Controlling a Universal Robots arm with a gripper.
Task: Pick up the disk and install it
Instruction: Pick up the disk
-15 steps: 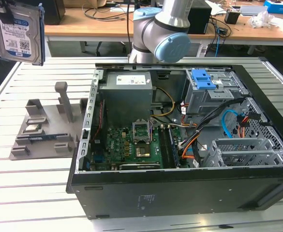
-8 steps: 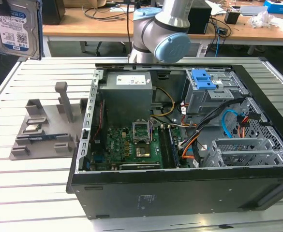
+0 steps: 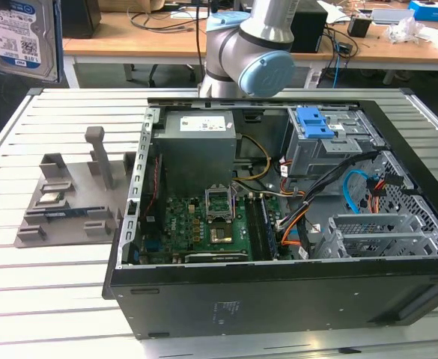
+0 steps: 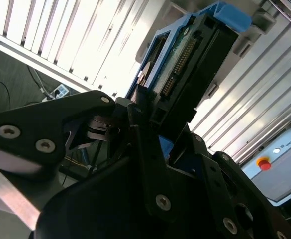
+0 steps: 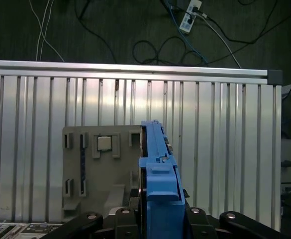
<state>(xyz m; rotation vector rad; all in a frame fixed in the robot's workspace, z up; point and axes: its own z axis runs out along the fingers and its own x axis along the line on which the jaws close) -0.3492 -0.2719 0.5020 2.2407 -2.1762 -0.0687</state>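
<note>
Hand: in both wrist views we see the hand (image 4: 162,124) (image 5: 160,211) clamped on the disk, with a black finger (image 4: 147,149) on each side of it.
Disk: the disk (image 5: 155,149) is held clear of the table. We see it edge-on in the first wrist view, with its blue carrier bracket around it. In the second wrist view its connector row (image 4: 177,67) faces us. In the exterior view the disk (image 3: 20,37) hangs at the upper left of the frame, label toward us, well apart from the case.
Case: the black case (image 3: 278,299) lies open on its side across the centre and right of the exterior view.
Inside the case: we find a green motherboard (image 3: 196,224) with its socket (image 3: 220,206) nearest us. Behind them is the grey power-supply box (image 3: 196,142). To the right is a metal bay frame (image 3: 383,232), and orange cables (image 3: 290,224) and a blue cable (image 3: 353,187) run across the middle. At the upper right stands the drive cage (image 3: 331,153) with a blue latch (image 3: 314,123) on top.
Tray: the grey tray (image 3: 61,202) (image 5: 100,179) sits just beside the case, on the exterior view's left. It holds a square chip (image 5: 104,143), a memory stick (image 5: 82,164) and an upright post (image 3: 99,153).
Table: the slatted metal table (image 3: 24,299) carries the case and the tray.
Arm: the arm (image 3: 256,52) rises behind the case at top centre.
Beyond: a wooden table (image 3: 151,41) with loose cables on it.
</note>
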